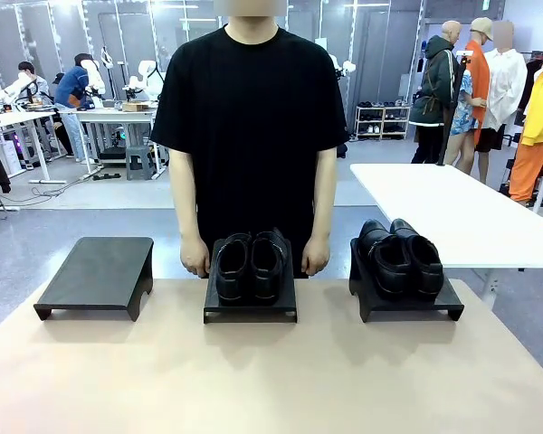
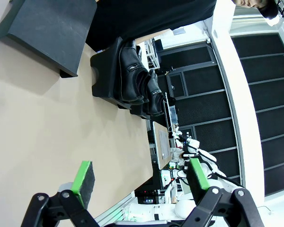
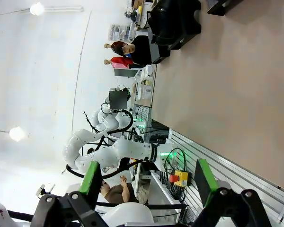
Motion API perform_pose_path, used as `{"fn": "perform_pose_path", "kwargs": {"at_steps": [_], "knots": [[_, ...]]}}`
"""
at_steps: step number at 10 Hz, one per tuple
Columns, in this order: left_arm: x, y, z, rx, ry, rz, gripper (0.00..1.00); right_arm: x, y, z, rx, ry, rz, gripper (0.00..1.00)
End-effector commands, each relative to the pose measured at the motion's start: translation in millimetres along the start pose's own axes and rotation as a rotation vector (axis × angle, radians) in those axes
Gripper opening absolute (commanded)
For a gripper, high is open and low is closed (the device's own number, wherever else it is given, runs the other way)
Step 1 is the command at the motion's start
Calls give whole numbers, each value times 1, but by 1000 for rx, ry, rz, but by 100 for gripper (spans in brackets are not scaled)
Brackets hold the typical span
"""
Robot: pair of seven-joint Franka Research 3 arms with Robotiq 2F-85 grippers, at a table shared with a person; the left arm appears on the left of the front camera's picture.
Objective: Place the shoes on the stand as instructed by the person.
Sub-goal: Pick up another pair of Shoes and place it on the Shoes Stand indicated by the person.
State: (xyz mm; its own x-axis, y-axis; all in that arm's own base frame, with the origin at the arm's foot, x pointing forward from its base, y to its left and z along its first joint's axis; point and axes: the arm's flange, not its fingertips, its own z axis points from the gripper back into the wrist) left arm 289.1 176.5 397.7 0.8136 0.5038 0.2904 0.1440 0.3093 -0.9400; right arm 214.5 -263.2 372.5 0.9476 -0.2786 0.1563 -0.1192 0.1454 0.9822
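A: Shoes first. One pair (image 1: 250,264) sits side by side on the middle stand (image 1: 251,307); the second pair (image 1: 400,257) sits on the right-hand stand (image 1: 407,303). Third stand (image 1: 98,274), on the left, is bare on top.

B: The person?

A: The person (image 1: 252,117) stands at the far edge of the table (image 1: 271,380), directly behind the middle stand, one hand (image 1: 195,256) hanging either side of it, the other (image 1: 315,255) close by the shoes but apart from them.

B: Wrist cameras add anything?

A: Left wrist view sees the stands side-on, rolled: the bare stand (image 2: 49,30) nearest, then both pairs in profile, overlapping, the closer shoe (image 2: 132,71) most plainly. It gives the left gripper (image 2: 139,182), fingers spread wide, nothing between the green pads (image 2: 83,182), hanging above the tan tabletop. Right wrist view catches a dark stand with shoes (image 3: 173,21) at the top edge. Right gripper (image 3: 146,182) likewise spread wide and empty.
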Motion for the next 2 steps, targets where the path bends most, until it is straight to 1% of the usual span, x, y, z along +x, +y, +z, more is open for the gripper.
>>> {"fn": "perform_pose_path", "kwargs": {"at_steps": [1,2], "knots": [[2,-6,0,-19,-8,14,100,-1,0,1,12,-1,9,100],[2,-6,0,-19,-8,14,100,-1,0,1,12,-1,9,100]]}}
